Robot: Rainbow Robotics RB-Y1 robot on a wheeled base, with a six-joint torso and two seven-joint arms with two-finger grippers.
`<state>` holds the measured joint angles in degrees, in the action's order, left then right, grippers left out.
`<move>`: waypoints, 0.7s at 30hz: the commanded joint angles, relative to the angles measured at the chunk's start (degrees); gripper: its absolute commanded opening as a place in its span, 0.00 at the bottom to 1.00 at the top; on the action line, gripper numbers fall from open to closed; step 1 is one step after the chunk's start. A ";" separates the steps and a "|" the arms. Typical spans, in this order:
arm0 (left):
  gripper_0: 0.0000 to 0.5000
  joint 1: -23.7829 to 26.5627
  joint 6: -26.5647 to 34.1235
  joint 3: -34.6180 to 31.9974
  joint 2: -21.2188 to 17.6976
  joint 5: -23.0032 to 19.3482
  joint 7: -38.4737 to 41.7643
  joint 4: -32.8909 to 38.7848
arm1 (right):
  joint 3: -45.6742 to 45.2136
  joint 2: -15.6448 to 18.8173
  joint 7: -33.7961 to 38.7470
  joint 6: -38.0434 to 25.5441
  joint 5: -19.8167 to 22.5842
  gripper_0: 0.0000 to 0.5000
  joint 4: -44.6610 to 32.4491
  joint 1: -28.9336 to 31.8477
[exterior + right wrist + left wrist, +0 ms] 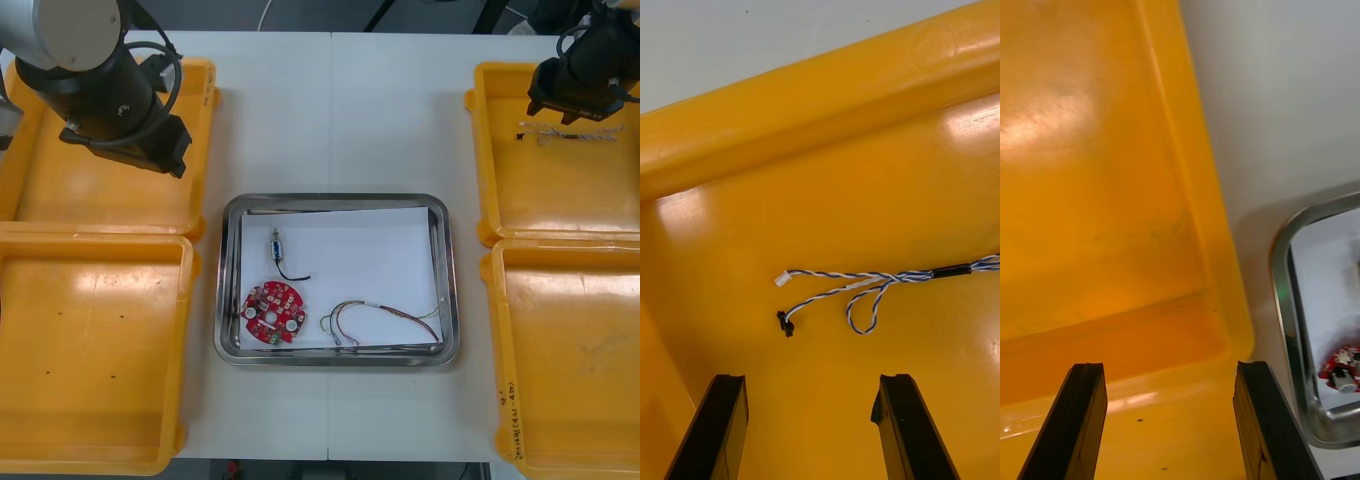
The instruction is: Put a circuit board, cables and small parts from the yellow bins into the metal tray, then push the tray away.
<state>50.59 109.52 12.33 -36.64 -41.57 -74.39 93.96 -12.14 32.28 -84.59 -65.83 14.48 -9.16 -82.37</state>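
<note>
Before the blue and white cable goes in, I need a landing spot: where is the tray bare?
Bare: the metal tray's far right, between its rim, the small metal part and the red and yellow cable. Crowded: the near strip, circuit board beside that cable.

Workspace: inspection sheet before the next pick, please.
Surface: light table, metal tray with a white inside at its centre.
Job's things: in the tray, circuit board, small metal part, black cable, red and yellow cable.
Clutter: nothing seen.
Grippers: left gripper over the far left bin, jaws open, empty; right gripper over the far right bin, jaws open, empty.
Cables: blue and white cable lies on the far right bin's floor, just beyond the right jaws.
Surroundings: dark floor beyond the table's far edge.
</note>
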 commanded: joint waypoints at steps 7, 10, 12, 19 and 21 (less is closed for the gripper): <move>1.00 3.28 -5.37 -5.04 -2.21 4.39 -3.30 -5.63 | -3.51 -0.11 0.48 3.69 -1.03 1.00 1.87 -3.94; 1.00 3.28 -10.20 -6.01 -2.47 4.39 -4.01 -8.88 | -3.95 -0.20 1.10 5.09 -1.30 1.00 3.71 -3.68; 1.00 3.28 -12.31 -6.09 -2.82 4.31 -3.92 -10.02 | -4.12 -0.29 1.62 5.09 -1.56 1.00 4.15 -3.50; 1.00 3.28 -18.82 -6.44 -4.67 4.39 -3.13 -14.51 | -4.21 -2.14 6.63 5.36 -2.53 1.00 4.24 -2.97; 1.00 3.28 -21.54 -6.88 -5.37 4.57 -1.99 -16.53 | -4.21 -2.57 8.13 5.53 -2.88 1.00 4.24 -2.71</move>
<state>51.16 90.90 7.62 -38.76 -37.72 -74.69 78.99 -15.07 30.85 -78.12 -60.97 12.36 -4.21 -82.69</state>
